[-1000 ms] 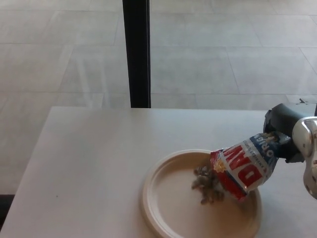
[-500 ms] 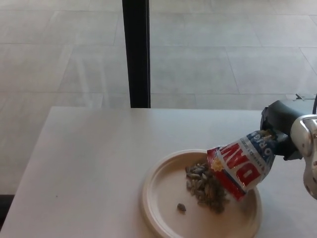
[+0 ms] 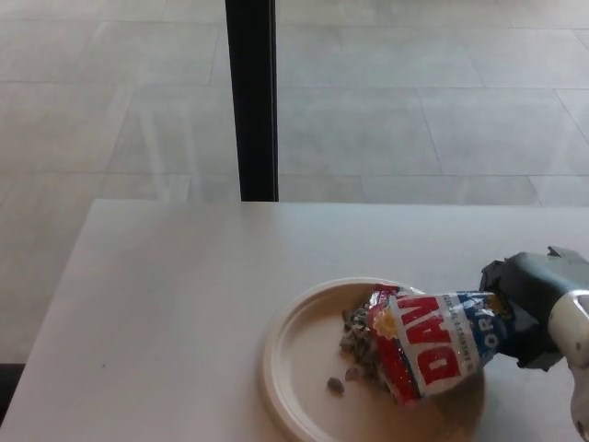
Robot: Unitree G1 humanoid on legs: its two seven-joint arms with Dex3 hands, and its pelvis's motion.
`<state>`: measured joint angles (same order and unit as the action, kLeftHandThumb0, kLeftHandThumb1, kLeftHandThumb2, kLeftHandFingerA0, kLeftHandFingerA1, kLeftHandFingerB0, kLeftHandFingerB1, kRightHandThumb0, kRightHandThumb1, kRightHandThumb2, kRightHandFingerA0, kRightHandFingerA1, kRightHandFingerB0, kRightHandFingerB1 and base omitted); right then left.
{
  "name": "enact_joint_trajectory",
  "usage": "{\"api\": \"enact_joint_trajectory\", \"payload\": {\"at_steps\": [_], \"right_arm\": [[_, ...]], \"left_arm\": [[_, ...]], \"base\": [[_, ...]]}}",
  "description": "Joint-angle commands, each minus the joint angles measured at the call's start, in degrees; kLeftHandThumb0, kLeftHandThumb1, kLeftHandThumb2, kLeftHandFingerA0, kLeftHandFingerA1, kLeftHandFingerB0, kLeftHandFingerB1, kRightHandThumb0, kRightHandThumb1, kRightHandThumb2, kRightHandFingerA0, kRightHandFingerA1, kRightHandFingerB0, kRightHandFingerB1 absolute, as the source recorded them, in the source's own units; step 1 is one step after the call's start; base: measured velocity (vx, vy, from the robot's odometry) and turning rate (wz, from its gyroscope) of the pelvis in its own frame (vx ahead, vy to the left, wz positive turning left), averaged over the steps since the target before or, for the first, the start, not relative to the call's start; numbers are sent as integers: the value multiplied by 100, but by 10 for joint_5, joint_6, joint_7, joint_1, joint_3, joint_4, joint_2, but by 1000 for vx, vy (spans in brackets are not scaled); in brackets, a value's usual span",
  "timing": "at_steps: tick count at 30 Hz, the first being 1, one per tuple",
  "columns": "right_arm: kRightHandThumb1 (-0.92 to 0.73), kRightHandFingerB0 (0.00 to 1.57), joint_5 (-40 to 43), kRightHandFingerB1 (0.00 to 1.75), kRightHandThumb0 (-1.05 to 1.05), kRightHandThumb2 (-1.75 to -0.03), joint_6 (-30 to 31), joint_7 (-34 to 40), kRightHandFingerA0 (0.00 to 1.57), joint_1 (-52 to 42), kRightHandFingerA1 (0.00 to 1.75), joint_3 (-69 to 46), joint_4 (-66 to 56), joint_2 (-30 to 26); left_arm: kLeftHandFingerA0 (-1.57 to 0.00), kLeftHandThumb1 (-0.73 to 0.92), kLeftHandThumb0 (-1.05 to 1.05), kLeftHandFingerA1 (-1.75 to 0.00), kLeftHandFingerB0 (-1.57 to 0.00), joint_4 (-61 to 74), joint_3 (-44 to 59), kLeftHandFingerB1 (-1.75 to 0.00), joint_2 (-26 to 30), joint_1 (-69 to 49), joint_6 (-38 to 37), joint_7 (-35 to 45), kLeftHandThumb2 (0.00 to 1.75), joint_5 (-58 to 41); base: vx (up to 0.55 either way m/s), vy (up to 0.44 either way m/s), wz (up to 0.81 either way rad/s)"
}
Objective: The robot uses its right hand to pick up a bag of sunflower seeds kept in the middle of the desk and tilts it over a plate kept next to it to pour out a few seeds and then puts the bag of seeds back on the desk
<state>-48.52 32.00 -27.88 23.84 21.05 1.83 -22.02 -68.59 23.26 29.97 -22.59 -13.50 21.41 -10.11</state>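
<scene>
Lowered and turned nearly flat since the earlier frame, the bag (image 3: 433,344) is now held over the right side of the plate (image 3: 293,368), mouth above the seeds (image 3: 354,343), right hand (image 3: 529,308) fingers still grasping its far end, so pouring looks done and only setting it on the surface (image 3: 166,304) remains.

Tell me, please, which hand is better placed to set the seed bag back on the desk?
The right hand: it already grips the bag, tipped over the plate beside the poured seeds. The left hand is not in view.
</scene>
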Motion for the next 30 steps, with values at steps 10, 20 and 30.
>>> {"api": "enact_joint_trajectory", "payload": {"at_steps": [10, 20, 30], "right_arm": [[-60, 77, 90, 155, -38, -103, -18, 83, 91, -115, 175, -93, 33, 49], [-56, 68, 154, 153, -34, -114, -78, 113, 84, -159, 174, -121, 39, 64], [-49, 79, 204, 148, -31, -119, -175, 194, 92, -167, 174, -147, 80, 91]], "left_arm": [[-22, 69, -53, -63, -19, -11, 5, -53, 3, -8, 5, 3, 73, -9], [-28, 63, -56, -65, -23, -27, -3, -57, -2, -10, -9, -14, 90, 6], [-27, 62, -57, -64, -24, -33, -1, -58, -6, -14, -10, -8, 92, 0]], "base": [[0, 0, 0], [0, 0, 0], [0, 0, 0]]}}
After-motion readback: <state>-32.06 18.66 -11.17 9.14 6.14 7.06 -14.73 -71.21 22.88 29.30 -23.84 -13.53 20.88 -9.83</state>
